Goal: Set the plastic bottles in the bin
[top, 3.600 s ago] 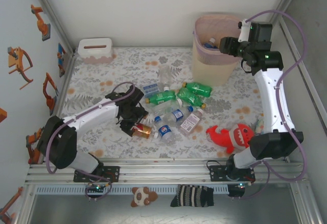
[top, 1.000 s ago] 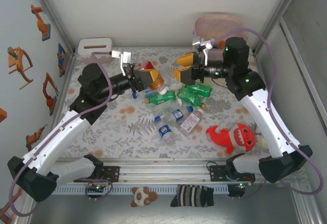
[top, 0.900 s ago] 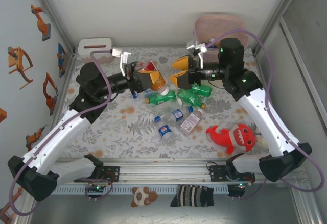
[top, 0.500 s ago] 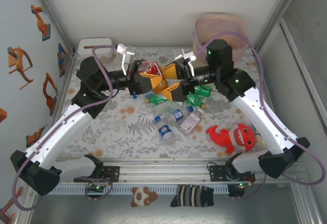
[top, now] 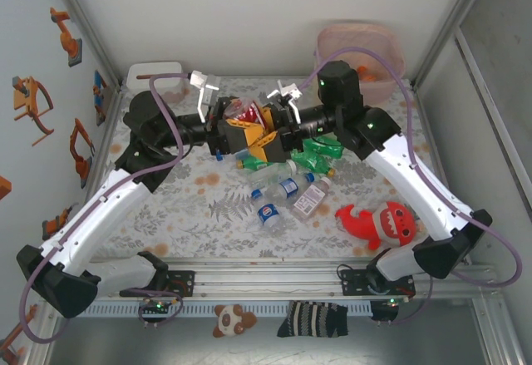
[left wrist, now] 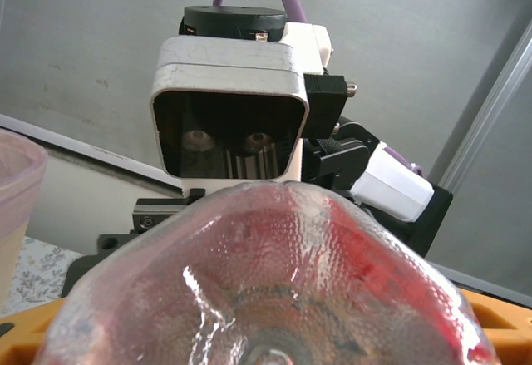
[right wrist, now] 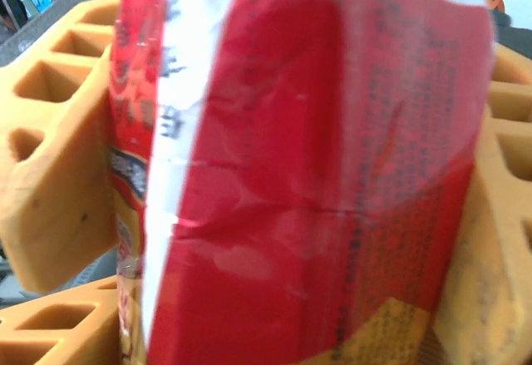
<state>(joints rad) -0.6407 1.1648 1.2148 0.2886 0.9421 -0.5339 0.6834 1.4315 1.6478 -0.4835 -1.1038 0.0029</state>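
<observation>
Editor: Hands first. What have they got?

Photographer: Left hand [top: 243, 129] clamped on a red-labelled bottle [right wrist: 316, 182], held clear of the desk [top: 166, 207], out to the left of the bin [top: 359, 26] and well apart from it. Right hand [top: 266, 135] meets it head-on, with orange fingers flanking the label. Whether they have bitten, I cannot tell.

Editor: How does the bottle lie?

Photographer: Its long axis appears to run across the hands, base up. The bin stands on the right arm's side, so that arm is the nearer carrier. A pass from left to right looks the step in hand.

Editor: Its look?

Photographer: Clear crumpled plastic and a dimpled base. The wrap is red, with a white strip and an orange-yellow patch at one end. Other bottles [top: 287, 174] lie heaped on the desk, nearer the arms' bases than the bin.
</observation>
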